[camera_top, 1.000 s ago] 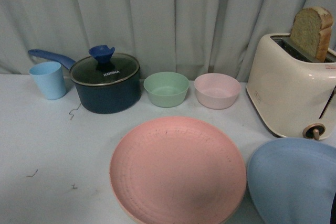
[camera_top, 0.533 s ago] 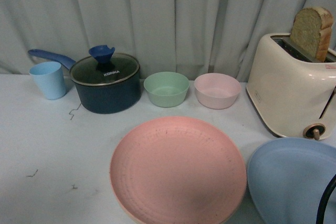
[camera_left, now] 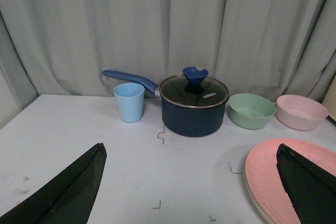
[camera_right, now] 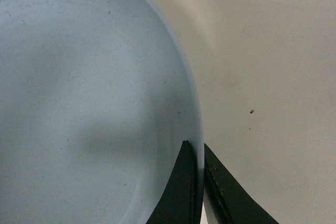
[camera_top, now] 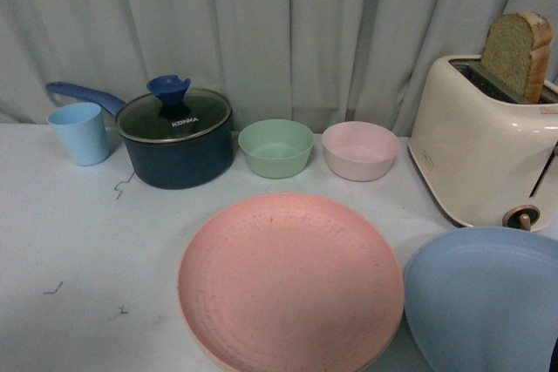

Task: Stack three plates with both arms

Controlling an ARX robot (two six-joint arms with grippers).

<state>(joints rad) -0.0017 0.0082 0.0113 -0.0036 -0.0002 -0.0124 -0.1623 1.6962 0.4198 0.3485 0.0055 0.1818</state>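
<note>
The pink plate (camera_top: 290,282) lies at the table's front centre; a beige plate's rim (camera_top: 202,346) shows under its edge. In the left wrist view the pink plate (camera_left: 268,177) has the same cream rim (camera_left: 250,195) beneath it. The light blue plate (camera_top: 484,302) is at the front right, tilted, beside the pink plate. My right gripper (camera_right: 198,156) is shut on the rim of the light blue plate (camera_right: 89,103). My left gripper (camera_left: 190,147) is open and empty above the table, its one finger (camera_left: 307,182) over the pink plate's edge.
A dark blue saucepan (camera_top: 175,138) with a lid, a light blue cup (camera_top: 80,132), a green bowl (camera_top: 276,147) and a pink bowl (camera_top: 360,150) stand along the back. A cream toaster (camera_top: 484,150) with bread stands at the right. A curtain hangs behind.
The light blue plate has shifted slightly left towards the pink plate. The pink plate has shifted slightly left. The dark cable seen at the front right corner is mostly gone from view.
</note>
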